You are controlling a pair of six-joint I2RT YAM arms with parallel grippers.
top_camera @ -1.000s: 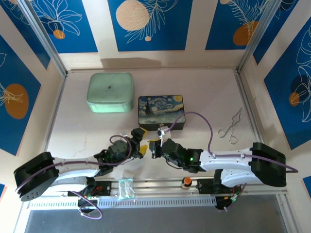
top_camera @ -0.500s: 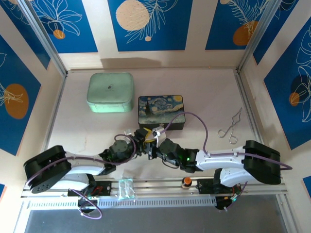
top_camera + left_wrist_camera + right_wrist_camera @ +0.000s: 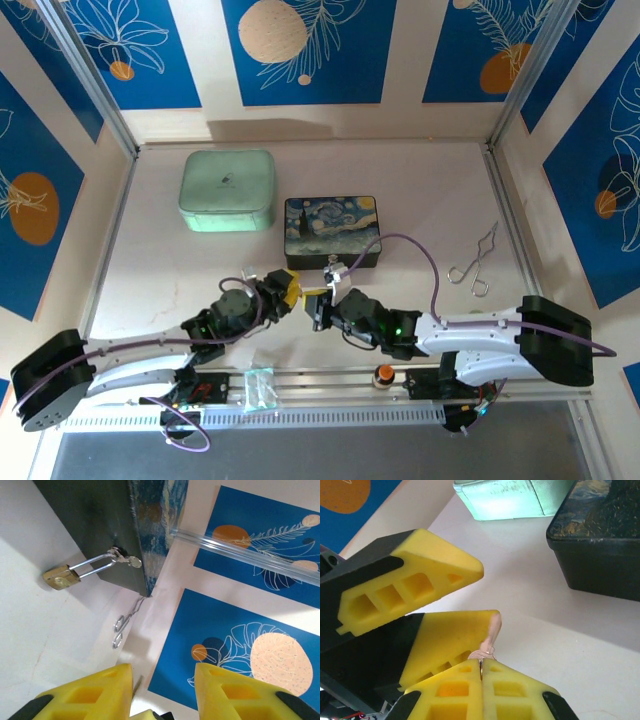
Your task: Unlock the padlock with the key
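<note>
Grippers meet nose to nose well above the table (image 3: pixel 180 265), in front of the dark painted box (image 3: pixel 330 230). Right gripper (image 3: pixel 481 662) has its yellow pads pressed together, pinching the key (image 3: pixel 490 632) by its head, pale blade sticking out past the tips. Left gripper (image 3: pixel 487 592) faces it with jaws spread; the key blade lies against the tip of its lower finger (image 3: pixel 450 637), and the upper finger (image 3: pixel 410 580) stands clear of it, so I read no left grip on the key. In the left wrist view the same two yellow fingertips (image 3: pixel 90 695) stand apart with a gap between. Padlock (image 3: pixel 61 576) hangs off the hasp on the box front wall, brass body resting on the tabletop, silver shackle closed through the hasp; it sits apart from both grippers and the key is not at it. From overhead I cannot make out the padlock clearly. Mint-green case (image 3: pixel 227 190) sits just left of the box, further back. Bent wire tool (image 3: pixel 473 262) lies well off to the right, near the side rail. Orange-topped knob (image 3: pixel 383 375) sits at the near edge, between the arm bases.
</note>
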